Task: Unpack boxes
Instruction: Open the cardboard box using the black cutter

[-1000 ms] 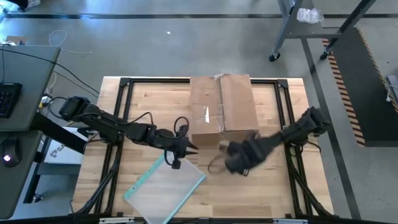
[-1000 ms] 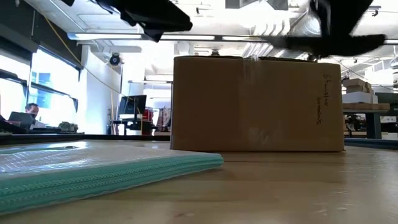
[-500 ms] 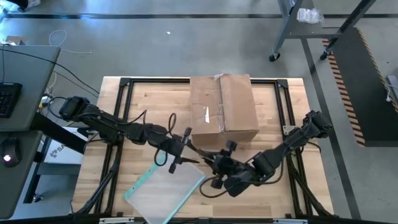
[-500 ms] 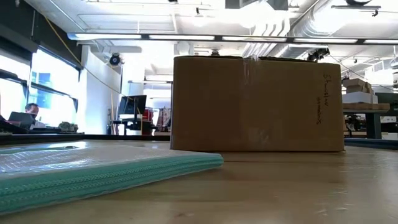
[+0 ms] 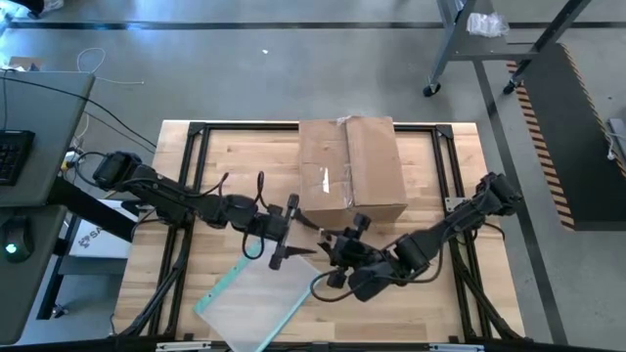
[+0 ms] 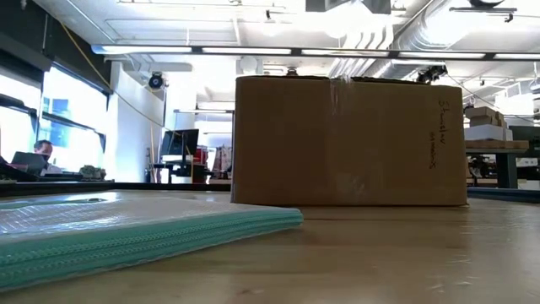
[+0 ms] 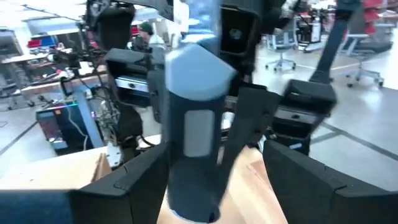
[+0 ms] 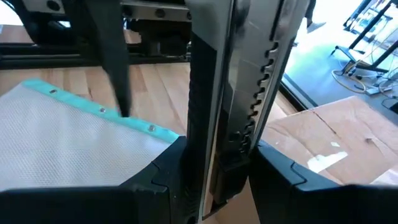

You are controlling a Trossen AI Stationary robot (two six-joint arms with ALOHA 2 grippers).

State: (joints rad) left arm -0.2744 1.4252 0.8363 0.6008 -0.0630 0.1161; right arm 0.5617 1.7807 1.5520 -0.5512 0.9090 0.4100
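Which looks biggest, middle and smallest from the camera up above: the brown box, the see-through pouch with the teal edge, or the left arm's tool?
1. Cardboard box, the largest.
2. Clear pouch, nearly as large; its lower edge runs off the picture, so this ranking is unsure.
3. Left tool, clearly the smallest.

Clear plastic pouch (image 5: 259,298) with teal edge, lying flat on the wooden table (image 5: 225,156); keyboard (image 5: 12,156) on a side desk.
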